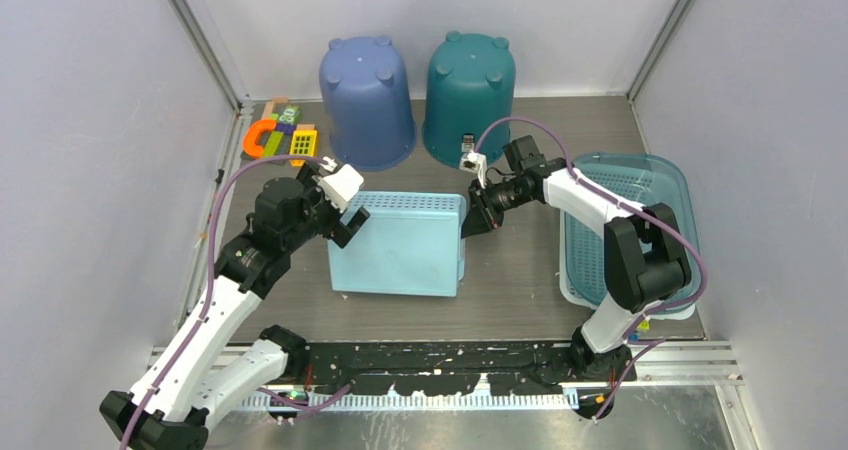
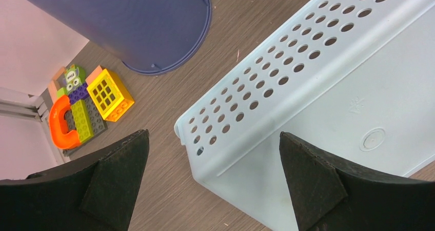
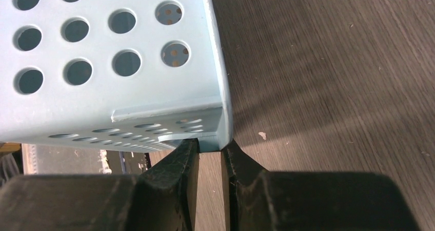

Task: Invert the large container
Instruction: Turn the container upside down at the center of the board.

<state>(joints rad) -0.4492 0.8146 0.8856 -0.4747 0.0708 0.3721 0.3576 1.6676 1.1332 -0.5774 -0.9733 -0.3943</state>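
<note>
The large container (image 1: 400, 250) is a light blue perforated bin in the middle of the table, tipped over so its smooth base faces up and toward the near edge. My right gripper (image 1: 476, 220) is at its far right corner. In the right wrist view the right gripper (image 3: 210, 143) is shut on the rim corner of the container (image 3: 102, 61), which hangs above the wood. My left gripper (image 1: 345, 215) stands open at the far left corner. In the left wrist view the left gripper (image 2: 214, 134) straddles that corner of the container (image 2: 328, 87) without touching it.
Two upturned buckets stand at the back, a purple-blue one (image 1: 367, 100) (image 2: 128, 20) and a teal one (image 1: 470, 95). Toy blocks (image 1: 278, 130) (image 2: 87, 108) lie at the back left. A blue mesh basket (image 1: 585, 270) sits at the right, under my right arm.
</note>
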